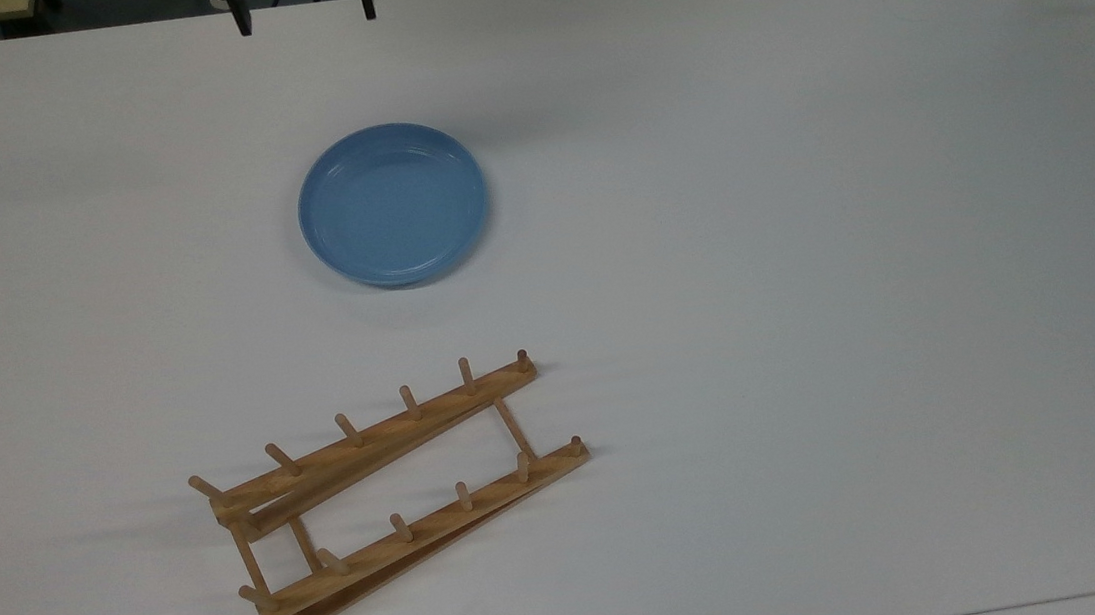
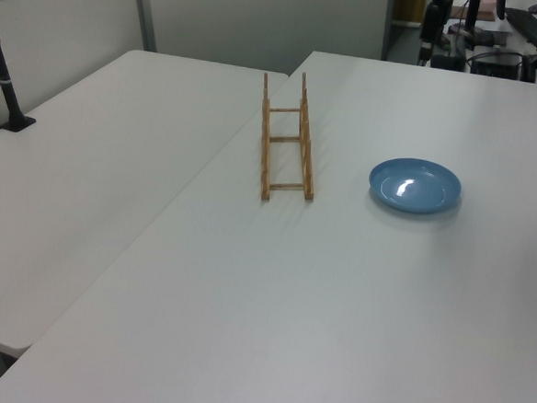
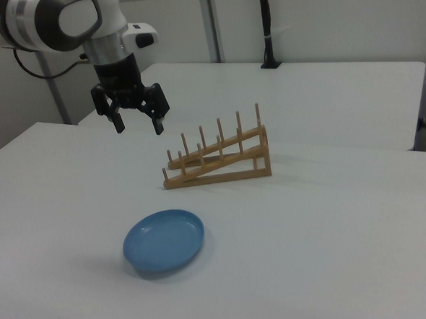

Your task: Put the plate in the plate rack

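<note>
tool point(image 3: 136, 124) wide open, empty, hanging high over the worktop point(image 1: 801, 223). plate point(image 1: 393, 205) lies flat just below it in the top view, plate rack point(image 1: 389, 490) beyond.

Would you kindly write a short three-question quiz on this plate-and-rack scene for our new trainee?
1. True or false: the plate already stands in the plate rack.
2. The pincer is: A) open, B) shut on the plate.
3. In the top view, where does the plate lie relative to the rack?

Key: 1. False, it lies flat on the table. 2. A. 3. Above it, apart from it.
</note>
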